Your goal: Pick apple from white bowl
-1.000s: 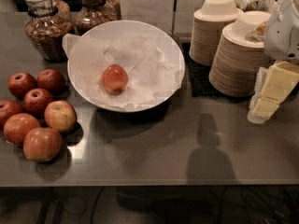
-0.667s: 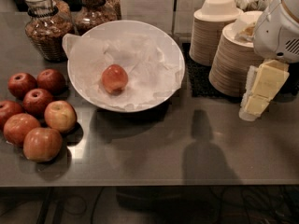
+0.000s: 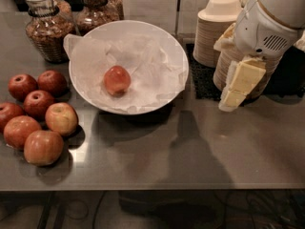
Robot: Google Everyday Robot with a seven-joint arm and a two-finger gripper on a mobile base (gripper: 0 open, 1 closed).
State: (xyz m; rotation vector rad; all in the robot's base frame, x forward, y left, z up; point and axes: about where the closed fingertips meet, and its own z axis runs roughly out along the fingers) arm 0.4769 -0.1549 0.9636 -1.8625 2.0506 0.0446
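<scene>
A light orange-red apple [image 3: 117, 79] lies alone on the crumpled white paper liner in the wide white bowl [image 3: 95, 104], left of centre on the counter. My gripper [image 3: 234, 93] hangs from the white arm at the right, above the counter in front of the stacked beige bowls. It is well to the right of the white bowl, past its rim, and higher than the apple. It holds nothing that I can see.
Several darker red apples [image 3: 33, 113], one yellow-sided [image 3: 61, 119], lie on the counter left of the bowl. Two glass jars [image 3: 47, 30] stand behind it. Stacks of beige disposable bowls [image 3: 217, 30] stand at the back right. The counter's front edge [image 3: 152, 187] runs below.
The arm and gripper have moved left from the right edge, further into view and nearer the white bowl. The apple and the bowl have not moved.
</scene>
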